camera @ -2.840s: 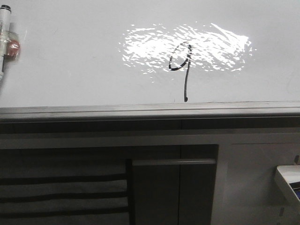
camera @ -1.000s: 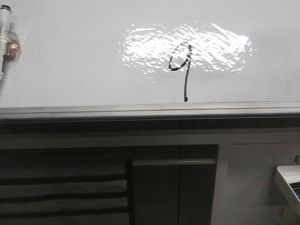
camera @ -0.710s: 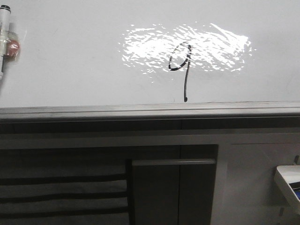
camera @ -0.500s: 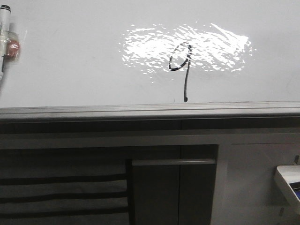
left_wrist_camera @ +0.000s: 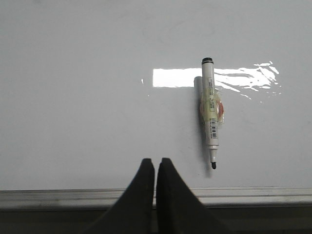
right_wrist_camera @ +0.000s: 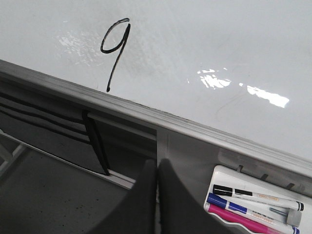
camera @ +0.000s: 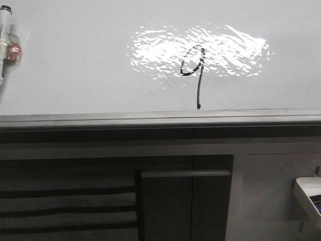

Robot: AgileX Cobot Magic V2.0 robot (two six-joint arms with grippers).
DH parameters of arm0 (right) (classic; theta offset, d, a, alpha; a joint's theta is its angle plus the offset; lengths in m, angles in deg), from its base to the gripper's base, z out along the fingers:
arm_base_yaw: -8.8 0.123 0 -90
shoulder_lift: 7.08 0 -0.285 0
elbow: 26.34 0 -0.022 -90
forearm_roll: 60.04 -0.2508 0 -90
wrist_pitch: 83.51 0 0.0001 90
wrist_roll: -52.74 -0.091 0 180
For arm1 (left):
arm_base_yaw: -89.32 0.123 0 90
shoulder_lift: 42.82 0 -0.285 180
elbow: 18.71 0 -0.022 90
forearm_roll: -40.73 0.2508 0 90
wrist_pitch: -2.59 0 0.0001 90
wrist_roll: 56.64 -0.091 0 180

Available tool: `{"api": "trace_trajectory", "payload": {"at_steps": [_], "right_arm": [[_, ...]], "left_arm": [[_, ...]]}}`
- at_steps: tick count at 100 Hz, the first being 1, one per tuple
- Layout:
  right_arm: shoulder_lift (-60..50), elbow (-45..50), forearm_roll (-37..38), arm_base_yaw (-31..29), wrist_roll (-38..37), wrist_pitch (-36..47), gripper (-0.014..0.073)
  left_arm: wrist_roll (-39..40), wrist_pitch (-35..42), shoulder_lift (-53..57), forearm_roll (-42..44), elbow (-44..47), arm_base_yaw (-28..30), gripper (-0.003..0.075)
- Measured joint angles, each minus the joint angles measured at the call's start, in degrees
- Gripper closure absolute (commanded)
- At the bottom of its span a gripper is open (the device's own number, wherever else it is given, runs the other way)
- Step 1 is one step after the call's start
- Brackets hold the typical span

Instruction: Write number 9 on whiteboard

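A black hand-drawn number 9 (camera: 196,70) stands on the whiteboard (camera: 75,75), inside the glare patch, its tail ending just above the grey edge rail (camera: 160,119). It also shows in the right wrist view (right_wrist_camera: 114,48). An uncapped white marker (camera: 5,40) clings to the board at far left, tip down; it also shows in the left wrist view (left_wrist_camera: 209,112). My left gripper (left_wrist_camera: 155,163) is shut and empty, low at the rail, apart from the marker. My right gripper (right_wrist_camera: 156,165) is shut and empty, below the rail.
A white tray (right_wrist_camera: 253,202) beside my right gripper holds black, blue and pink markers; its corner shows in the front view (camera: 308,193). Dark cabinet fronts (camera: 165,201) with black slats lie below the rail.
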State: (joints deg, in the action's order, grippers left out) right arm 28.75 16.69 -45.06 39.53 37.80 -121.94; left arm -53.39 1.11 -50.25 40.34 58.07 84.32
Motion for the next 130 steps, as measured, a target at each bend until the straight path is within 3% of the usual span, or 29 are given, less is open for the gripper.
{"api": "trace_trajectory", "payload": {"at_steps": [24,53,70,130], "right_arm": [[-3.9,3.0,-0.5,-2.3,0.0,3.3,0.0666],[-20.8,24.2,-9.1,-20.5,-0.1,25.6,0.0666],[-27.9,32.6,-11.3,-27.1,-0.1,31.8,0.0666],[-28.6,34.8,-11.9,-28.4,0.4,35.0,0.0666]], "left_arm": [[0.0,0.0,0.0,0.0,0.0,0.0,0.0741],[0.0,0.0,0.0,0.0,0.0,0.0,0.0741],[0.0,0.0,0.0,0.0,0.0,0.0,0.0741],[0.0,0.0,0.0,0.0,0.0,0.0,0.0741]]}}
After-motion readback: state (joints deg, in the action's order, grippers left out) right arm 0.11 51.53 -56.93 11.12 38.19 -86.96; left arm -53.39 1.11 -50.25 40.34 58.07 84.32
